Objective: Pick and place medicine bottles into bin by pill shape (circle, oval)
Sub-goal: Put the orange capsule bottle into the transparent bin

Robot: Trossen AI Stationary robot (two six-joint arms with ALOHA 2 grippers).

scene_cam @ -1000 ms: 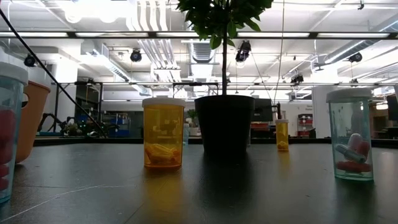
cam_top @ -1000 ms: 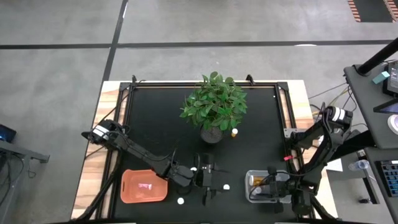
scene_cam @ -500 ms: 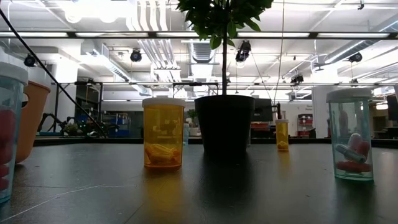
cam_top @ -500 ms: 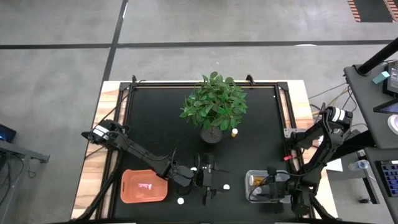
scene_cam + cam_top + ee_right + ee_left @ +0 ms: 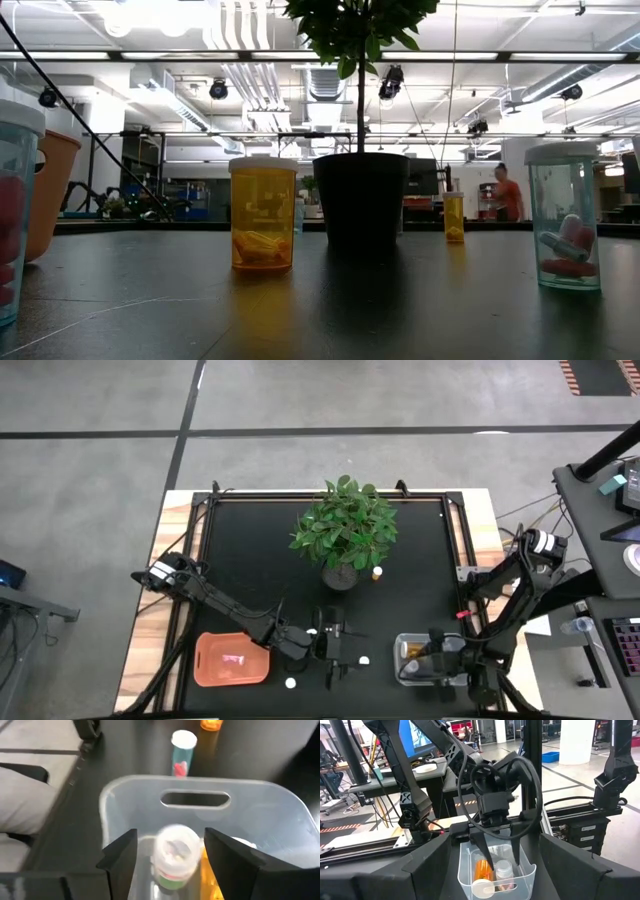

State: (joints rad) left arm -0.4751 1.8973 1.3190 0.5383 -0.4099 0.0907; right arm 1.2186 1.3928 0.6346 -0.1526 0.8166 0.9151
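Observation:
The clear bin (image 5: pixel 402 644) sits at the table's near right. My right gripper (image 5: pixel 172 857) hangs over it, open, pointing down into it. A clear white-capped medicine bottle (image 5: pixel 174 854) sits in the bin between the fingers, with a gap on each side. An orange medicine bottle (image 5: pixel 482 870) lies beside it in the bin. My left gripper (image 5: pixel 350 648) stands open and level at the table's near middle, facing the clear bin. The orange bin (image 5: pixel 232 658) lies at the near left.
A potted plant (image 5: pixel 345 530) stands mid-table, with a small orange bottle (image 5: pixel 377 572) to its right. More bottles stand near my left gripper: an orange one (image 5: pixel 262 215) and a clear one with capsules (image 5: pixel 565 215). A person (image 5: pixel 505 195) moves in the room behind.
Neither arm nor any bottle has visibly moved in the high or low view. A person in an orange top has come into sight in the room behind the table.

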